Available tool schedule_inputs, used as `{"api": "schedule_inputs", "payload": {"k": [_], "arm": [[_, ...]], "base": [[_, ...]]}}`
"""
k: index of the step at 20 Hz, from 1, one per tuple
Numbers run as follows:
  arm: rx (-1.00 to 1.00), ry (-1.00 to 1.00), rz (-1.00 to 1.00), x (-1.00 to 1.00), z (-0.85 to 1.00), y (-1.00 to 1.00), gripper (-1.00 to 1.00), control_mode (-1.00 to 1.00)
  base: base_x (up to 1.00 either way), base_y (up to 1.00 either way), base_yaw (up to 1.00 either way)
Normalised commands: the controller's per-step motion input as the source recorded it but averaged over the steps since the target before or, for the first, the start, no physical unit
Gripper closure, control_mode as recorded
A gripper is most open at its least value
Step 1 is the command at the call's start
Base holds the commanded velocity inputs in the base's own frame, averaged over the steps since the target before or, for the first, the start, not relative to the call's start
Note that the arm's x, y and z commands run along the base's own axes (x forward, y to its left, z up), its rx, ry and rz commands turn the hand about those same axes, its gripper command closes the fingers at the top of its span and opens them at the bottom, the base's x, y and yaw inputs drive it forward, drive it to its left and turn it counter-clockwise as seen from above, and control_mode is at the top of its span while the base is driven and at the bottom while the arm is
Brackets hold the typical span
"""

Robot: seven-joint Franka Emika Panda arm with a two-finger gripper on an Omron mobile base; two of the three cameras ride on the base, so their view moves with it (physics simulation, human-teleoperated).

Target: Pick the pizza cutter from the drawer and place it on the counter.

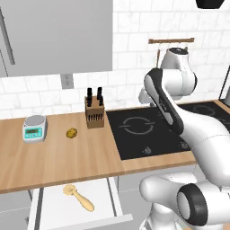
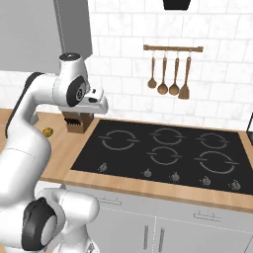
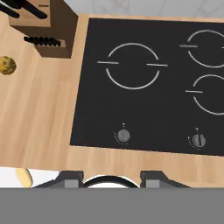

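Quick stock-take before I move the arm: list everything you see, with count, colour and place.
pizza cutter: 1, pale tan, lying in the open drawer
drawer: 1, white, pulled out below the counter's front edge
counter: 1, light-brown wood
knife block: 1, brown with black handles, on the counter left of the cooktop
scale: 1, grey with a teal display, on the counter's left part
round lump: 1, golden-brown, between scale and knife block
cooktop: 1, black glass, set into the counter
utensils: 4, wooden, hanging from a wall rail
upper cabinet: 1, grey, above the counter
tool: 1, dark tips, above the cooktop's front edge, open and holding nothing
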Motion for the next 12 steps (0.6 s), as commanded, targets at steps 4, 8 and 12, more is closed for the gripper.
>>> {"api": "schedule_inputs", "payload": {"k": [4, 8, 12], "arm": [[0.0, -0.01, 0.02, -0.23, 0.0, 0.26, -1.0, -1.0], [-0.1, 0.0, 0.23, -0.31, -0.32, 0.98, -1.0, -1.0], [-0.06, 0.07, 0.32, -0.24, -0.47, 1.0, -1.0, -1.0]], "base": [[0.0, 0.0, 0.0], [0.0, 0.0, 0.0], [0.0, 0.0, 0.0]]}}
